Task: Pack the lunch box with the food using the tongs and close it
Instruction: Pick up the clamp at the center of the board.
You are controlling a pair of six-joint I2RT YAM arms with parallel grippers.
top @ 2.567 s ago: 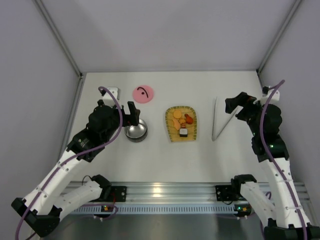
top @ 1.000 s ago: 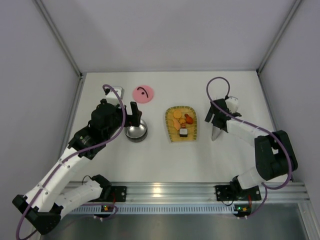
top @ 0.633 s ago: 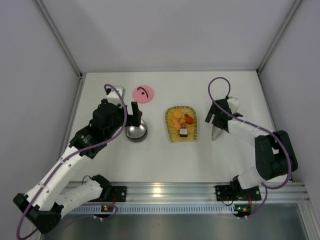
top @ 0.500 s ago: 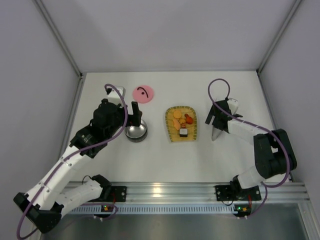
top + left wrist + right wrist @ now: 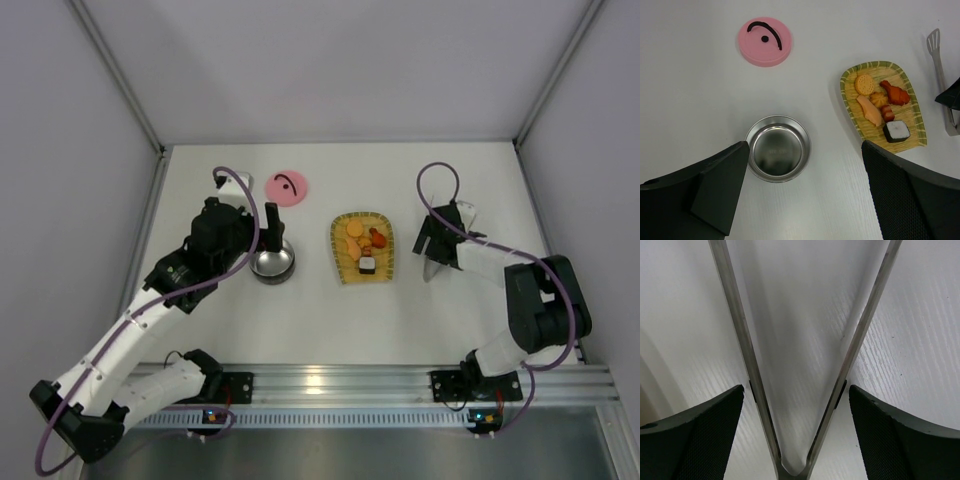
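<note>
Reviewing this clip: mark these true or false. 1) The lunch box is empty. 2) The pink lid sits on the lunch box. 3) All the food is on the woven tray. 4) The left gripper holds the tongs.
1) True: the lunch box shows only its bare steel bottom.
2) False: the pink lid lies flat on the table, apart from the lunch box.
3) True: every piece of food lies on the woven tray.
4) False: the left gripper hangs open over the lunch box. The tongs lie on the table between the open fingers of the right gripper.
</note>
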